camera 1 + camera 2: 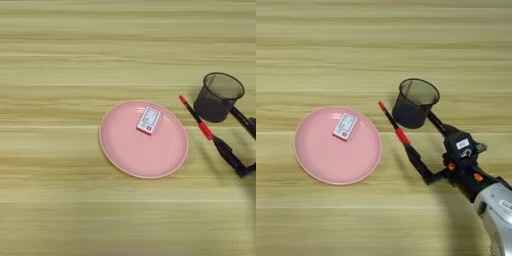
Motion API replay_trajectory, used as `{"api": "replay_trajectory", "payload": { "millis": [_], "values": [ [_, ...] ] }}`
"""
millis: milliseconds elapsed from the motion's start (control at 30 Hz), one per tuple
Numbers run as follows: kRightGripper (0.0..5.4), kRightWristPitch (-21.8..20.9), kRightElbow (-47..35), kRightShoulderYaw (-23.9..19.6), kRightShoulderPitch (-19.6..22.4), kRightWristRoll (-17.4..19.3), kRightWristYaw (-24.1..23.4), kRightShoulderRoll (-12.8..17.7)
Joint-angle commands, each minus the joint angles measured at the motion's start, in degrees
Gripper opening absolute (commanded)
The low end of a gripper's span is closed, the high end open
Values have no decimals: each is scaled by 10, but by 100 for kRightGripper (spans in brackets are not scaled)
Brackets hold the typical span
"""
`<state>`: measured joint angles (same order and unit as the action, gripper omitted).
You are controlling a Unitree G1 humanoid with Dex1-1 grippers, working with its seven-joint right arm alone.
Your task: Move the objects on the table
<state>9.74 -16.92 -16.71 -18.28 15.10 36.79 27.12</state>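
The wide pink plate (120,150) lies on the table (60,75) at its middle, and the small white box with red print (149,120) rests flat on the plate's far part. A slim black marker pen (389,119) with a red tip and a red band lies slanted on the wood, right of the plate. My right gripper (420,132) comes in from the lower right and stands open, fingers spread wide. Its lower finger (417,161) ends at the pen's red-banded near end; whether they touch I cannot tell. Its upper finger (439,123) reaches the base of a mesh cup.
A black mesh cup (415,102) stands upright just beyond the pen and the gripper. My silver forearm (496,210) fills the lower right corner. Bare wood stretches left of the plate, along the far side and along the near edge.
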Motion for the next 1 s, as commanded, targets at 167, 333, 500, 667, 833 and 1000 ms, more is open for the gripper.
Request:
{"api": "replay_trajectory", "payload": {
  "millis": [167, 333, 500, 667, 833, 1000],
  "values": [
    [538, 13, -41, 7, -10, 11, 23, 23],
    [538, -5, -40, 51, -32, -21, 50, 28],
    [538, -21, -31, 98, -52, -54, 75, 33],
    [538, -34, -10, 129, -56, -74, 82, 30],
    [538, -37, -14, 153, -66, -74, 86, 25],
    [538, -34, -1, 191, -55, -74, 81, 2]
  ]
}}
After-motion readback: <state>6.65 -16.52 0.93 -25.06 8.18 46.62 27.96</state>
